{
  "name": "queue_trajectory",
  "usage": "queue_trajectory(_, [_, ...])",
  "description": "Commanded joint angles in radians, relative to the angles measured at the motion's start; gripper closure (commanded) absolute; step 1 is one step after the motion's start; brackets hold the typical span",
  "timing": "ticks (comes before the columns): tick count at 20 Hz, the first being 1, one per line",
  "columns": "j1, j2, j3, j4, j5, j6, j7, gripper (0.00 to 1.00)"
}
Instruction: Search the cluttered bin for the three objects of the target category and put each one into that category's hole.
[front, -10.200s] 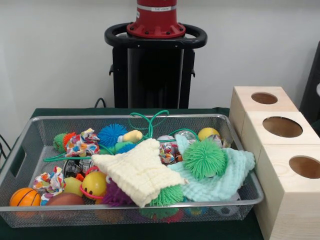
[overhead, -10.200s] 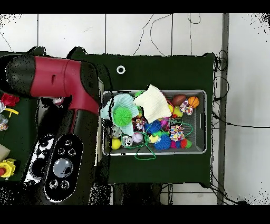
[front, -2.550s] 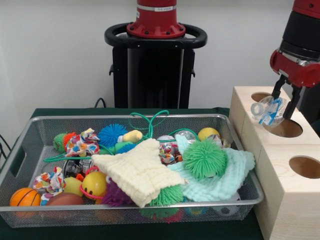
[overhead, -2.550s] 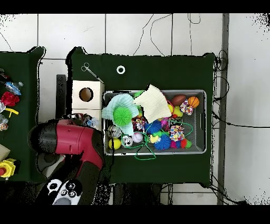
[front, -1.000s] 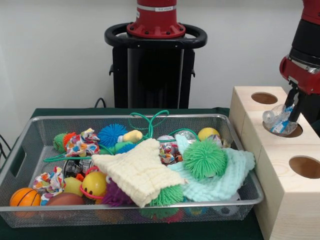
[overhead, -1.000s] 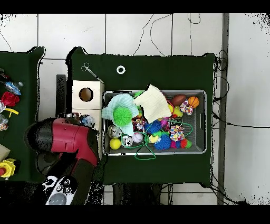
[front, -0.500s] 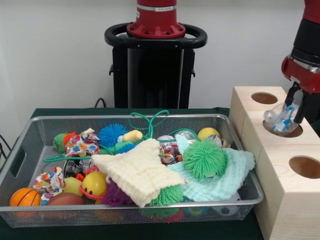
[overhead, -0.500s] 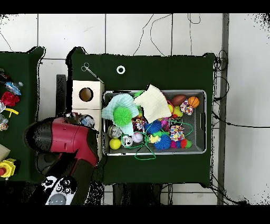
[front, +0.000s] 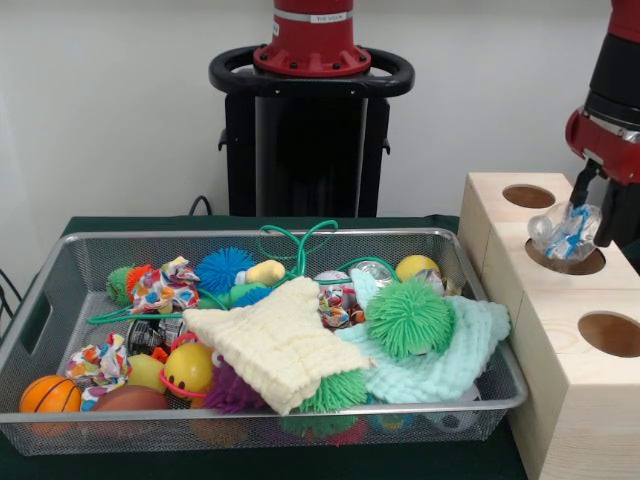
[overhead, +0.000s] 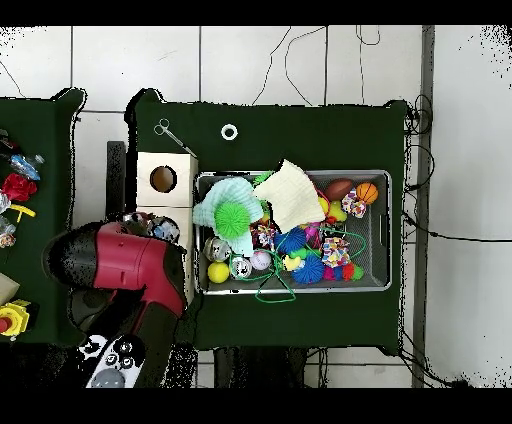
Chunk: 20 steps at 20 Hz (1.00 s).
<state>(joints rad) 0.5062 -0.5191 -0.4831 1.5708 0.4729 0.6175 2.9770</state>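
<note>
Three round holes top the pale wooden box (front: 560, 330) at the green tabletop's right edge on my front view. Nearest me, the silver wire-mesh bin (front: 250, 430) holds a cream knitted cloth (front: 275, 340) draped over the clutter at its front edge, beside a mint knitted cloth (front: 450, 360) carrying a green spiky rubber ball (front: 408, 316); a small orange basketball (front: 49, 394) sits in the front left corner. Farther back, my black gripper (front: 588, 222) pinches a crumpled clear plastic bottle with a blue label (front: 560, 232) just over the middle hole (front: 566, 256).
</note>
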Motion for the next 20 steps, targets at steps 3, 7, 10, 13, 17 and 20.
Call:
queue_trajectory(3, [-0.006, -0.012, 0.089, 0.044, 0.044, 0.082, 0.184, 0.0])
queue_trajectory(7, [-0.002, -0.01, 0.086, 0.04, 0.042, 0.087, 0.188, 0.0])
queue_trajectory(10, [-0.003, -0.009, 0.086, 0.042, 0.04, 0.087, 0.185, 0.0])
queue_trajectory(13, [-0.003, -0.007, 0.086, 0.047, 0.039, 0.079, 0.183, 0.0])
queue_trajectory(17, [-0.004, -0.014, 0.089, 0.059, 0.038, 0.077, 0.176, 0.0])
queue_trajectory(20, [-0.004, -0.017, 0.09, 0.068, 0.037, 0.071, 0.173, 0.0])
